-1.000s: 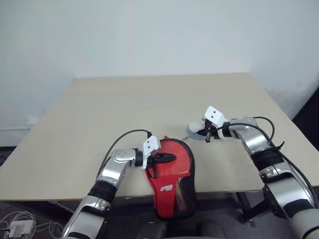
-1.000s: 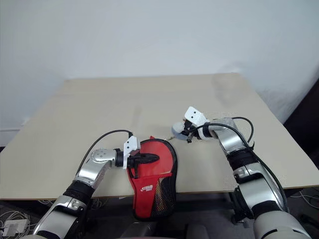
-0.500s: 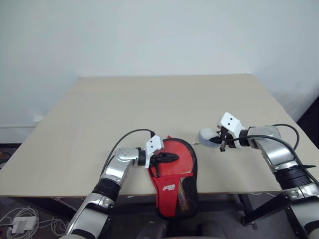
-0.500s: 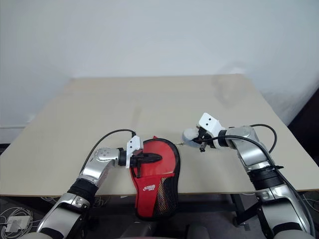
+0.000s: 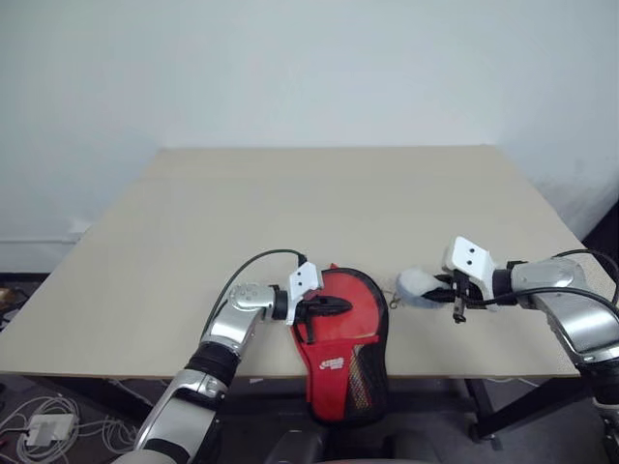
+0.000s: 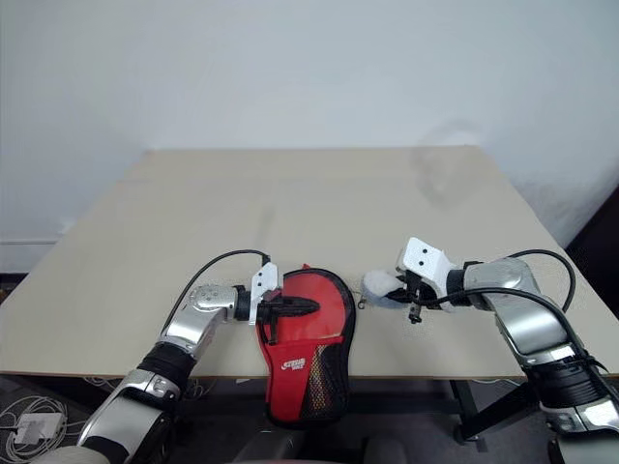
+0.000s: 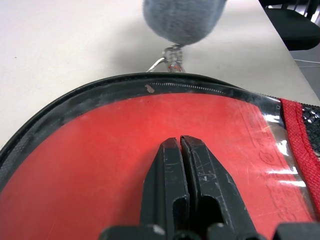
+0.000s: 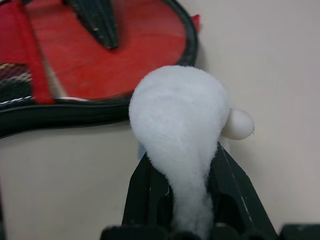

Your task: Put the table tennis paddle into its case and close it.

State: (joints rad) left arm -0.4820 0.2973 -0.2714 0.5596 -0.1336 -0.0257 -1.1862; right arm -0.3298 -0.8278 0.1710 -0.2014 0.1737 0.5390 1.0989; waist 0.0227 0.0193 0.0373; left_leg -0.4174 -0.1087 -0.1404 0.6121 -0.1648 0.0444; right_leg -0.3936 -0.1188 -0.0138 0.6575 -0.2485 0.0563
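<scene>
Case at the near table edge.
The case (image 5: 343,338), a soft paddle-shaped pouch, lies red side up with black edging, a clear film over the round part, a white logo and a black mesh panel on its narrow end, which overhangs the edge. The paddle is inside, its red face showing through the film.

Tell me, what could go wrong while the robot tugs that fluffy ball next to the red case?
1. The right gripper grips only the soft fluffy ball, which joins the case by a tiny metal ring. A hard pull might make the ball slip out or break the ring.
2. The case hangs over the near edge of the table, with just the shut left gripper pressing on it, so it could slide off.
</scene>
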